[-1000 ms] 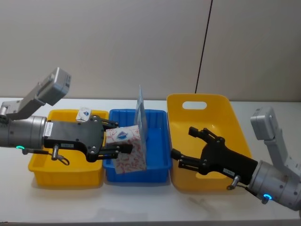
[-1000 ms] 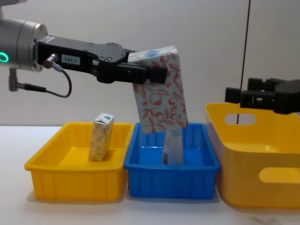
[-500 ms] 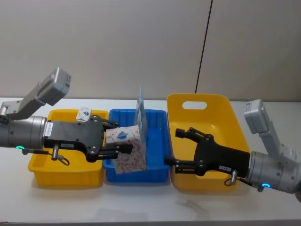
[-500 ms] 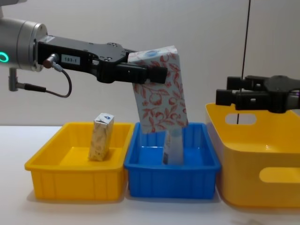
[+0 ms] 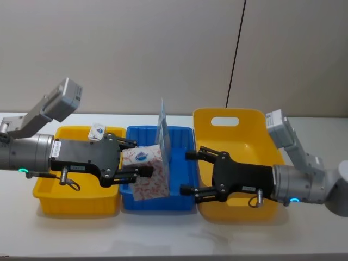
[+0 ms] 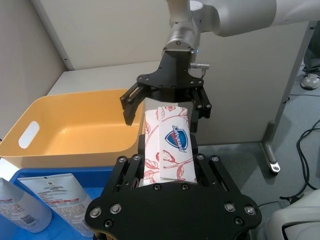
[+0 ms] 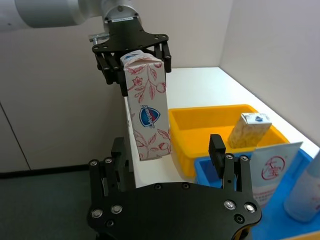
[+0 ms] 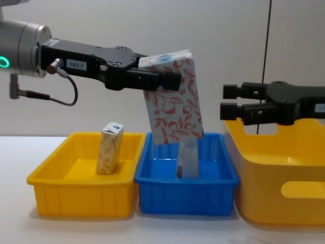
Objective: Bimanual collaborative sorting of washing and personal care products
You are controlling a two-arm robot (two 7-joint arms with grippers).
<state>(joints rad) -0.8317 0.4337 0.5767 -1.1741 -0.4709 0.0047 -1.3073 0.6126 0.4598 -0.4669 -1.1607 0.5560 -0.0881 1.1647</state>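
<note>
**Item in hand.** We log one tall cream cardboard carton with orange-red floral print and a blue shield mark (image 8: 175,99). It is clamped near its top between the fingers of the left gripper (image 8: 171,79). It hangs tilted in the air above the blue plastic tray (image 8: 188,195).

**Receiving tool.** The right gripper (image 5: 187,173) has its fingers spread wide and holds nothing. It sits over the join between the blue tray and the large yellow plastic basin (image 8: 259,193), near the carton but apart from it.

**Step, as we judge it.** This is a handover from left to right.
- We would bring the open fingers around the carton's free body below the left fingers, square to its flat faces.
- We would close gently, since thin card dents.
- We would let the left release only once the right grip is firm.
- We would mind the height, because the slim pale-blue-and-white pouch (image 5: 163,136) stands upright in the blue tray, just beside and below the carton.

**Also entered.** A small cream carton with a blue-marked white top (image 8: 110,148) stands upright in the small yellow plastic tray (image 8: 76,198).

**Surface.** A white tabletop (image 5: 163,234) carries the three containers in a row, side by side.

**Room.** Plain beige wall panels with one dark vertical seam (image 5: 236,54).
</note>
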